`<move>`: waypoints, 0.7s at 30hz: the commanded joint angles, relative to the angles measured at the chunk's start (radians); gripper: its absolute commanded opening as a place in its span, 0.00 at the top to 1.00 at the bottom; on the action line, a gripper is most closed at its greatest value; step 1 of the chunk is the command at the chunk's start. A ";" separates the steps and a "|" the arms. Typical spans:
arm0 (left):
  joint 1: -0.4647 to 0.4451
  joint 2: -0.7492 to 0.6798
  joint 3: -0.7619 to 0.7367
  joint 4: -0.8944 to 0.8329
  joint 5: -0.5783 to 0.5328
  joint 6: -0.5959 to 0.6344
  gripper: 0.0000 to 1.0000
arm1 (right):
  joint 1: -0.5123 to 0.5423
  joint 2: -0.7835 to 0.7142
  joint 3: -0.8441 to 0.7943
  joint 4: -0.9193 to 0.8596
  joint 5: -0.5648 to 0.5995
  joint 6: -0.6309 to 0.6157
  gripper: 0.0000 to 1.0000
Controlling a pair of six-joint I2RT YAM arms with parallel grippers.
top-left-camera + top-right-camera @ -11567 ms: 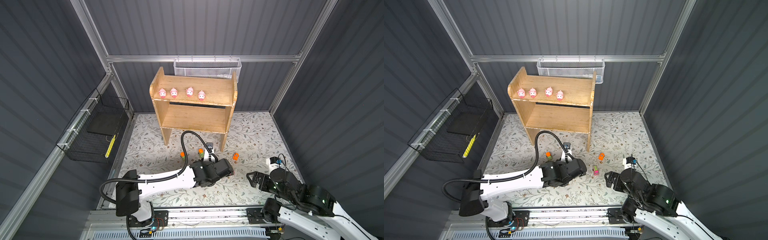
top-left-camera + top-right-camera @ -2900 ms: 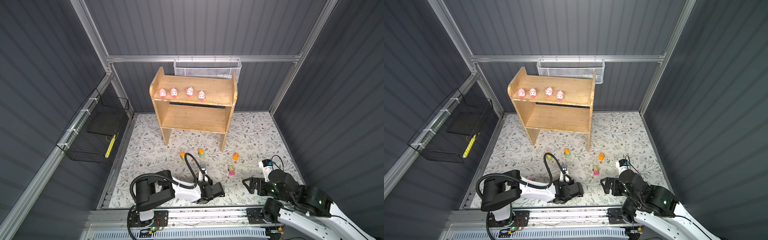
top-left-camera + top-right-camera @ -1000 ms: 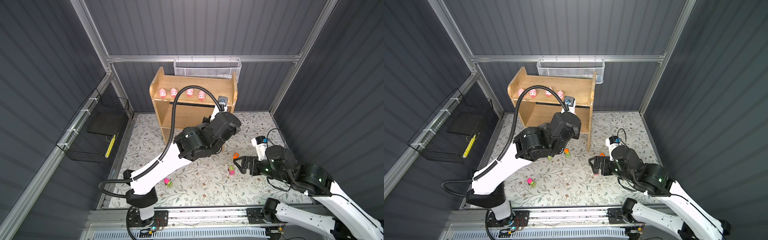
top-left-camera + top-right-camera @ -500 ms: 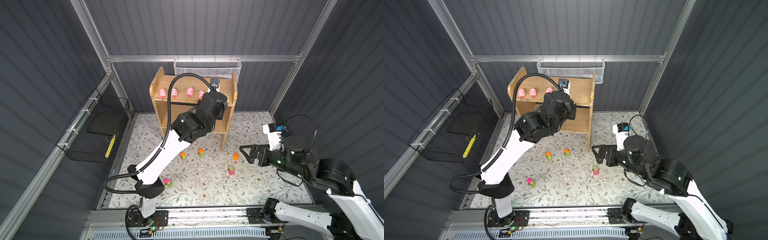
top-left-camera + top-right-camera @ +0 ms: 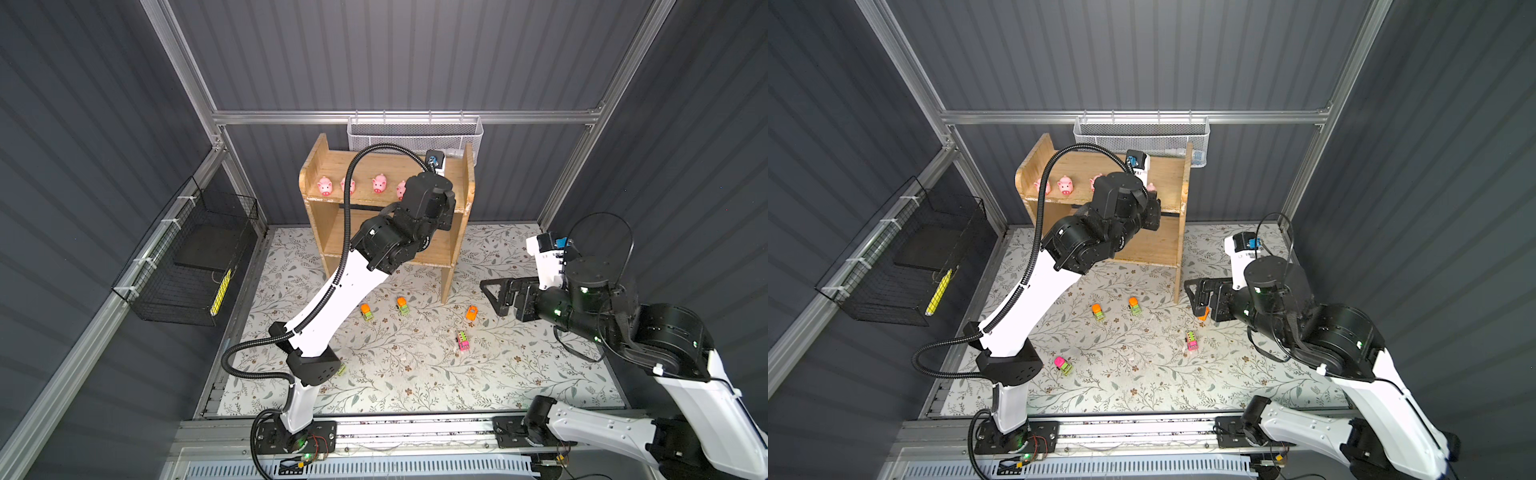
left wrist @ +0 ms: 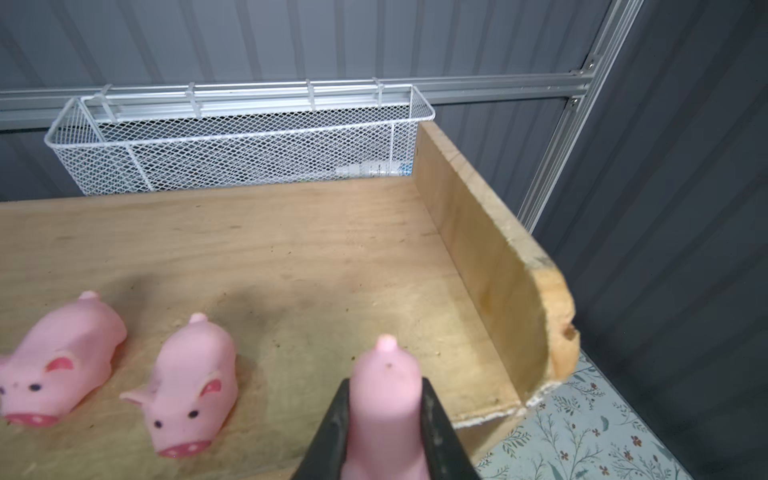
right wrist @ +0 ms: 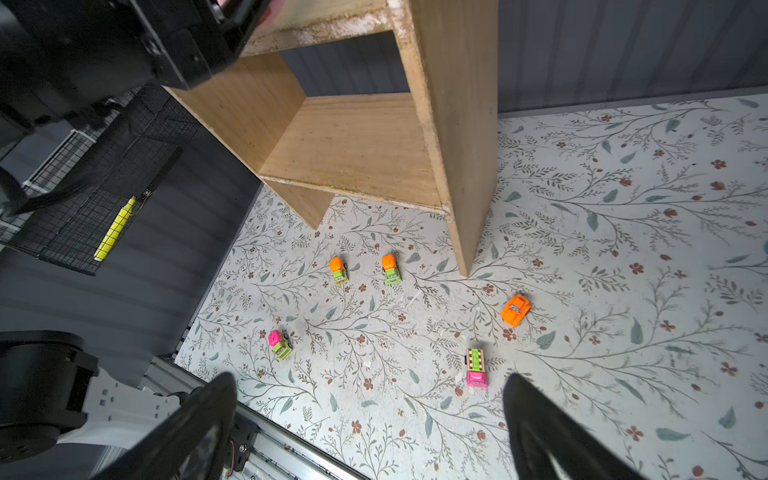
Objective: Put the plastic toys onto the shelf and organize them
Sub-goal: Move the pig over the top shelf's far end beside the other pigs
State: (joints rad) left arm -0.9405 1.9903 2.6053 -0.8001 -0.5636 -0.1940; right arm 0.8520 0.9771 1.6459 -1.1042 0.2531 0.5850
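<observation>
Dark grey ribbed walls on aluminium framing close in a worktop (image 5: 519, 365) covered by a pale floral mat. A light wooden two-tier shelf (image 5: 332, 166) with rounded side panels stands against the back wall. A white mesh basket (image 5: 415, 135) hangs just behind its top tier, and a black wire basket (image 5: 187, 266) hangs well to its left.

The left end effector (image 6: 384, 386) reaches over the shelf's front edge, pinching a small pink pig (image 6: 386, 411) by its flanks. Whether the pig touches the board I cannot tell. Bare wood lies open from it to the shelf's right side panel (image 6: 490, 249) and back to the rear edge. Four standing pink pigs (image 5: 325, 185) line the top tier's front, left of the pinched one. The lower tier (image 7: 361, 141) shows bare wood.

The right end effector (image 7: 370, 386), spread wide, hovers over the mat out from the shelf's right leg. Five tiny orange, pink and lime toy vehicles (image 7: 515, 309) lie scattered on the mat in front of the shelf, apart from one another.
</observation>
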 commanded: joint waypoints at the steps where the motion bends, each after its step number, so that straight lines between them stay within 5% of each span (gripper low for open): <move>1: 0.009 0.025 0.030 0.043 0.033 0.019 0.73 | -0.012 -0.015 0.018 -0.031 0.021 -0.007 0.01; 21: 0.042 0.068 0.023 0.087 0.128 -0.022 0.71 | -0.033 -0.049 0.013 -0.077 0.056 0.019 0.01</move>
State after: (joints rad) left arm -0.9024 2.0480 2.6141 -0.7502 -0.4526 -0.2070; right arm 0.8253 0.9314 1.6676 -1.1641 0.2890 0.5983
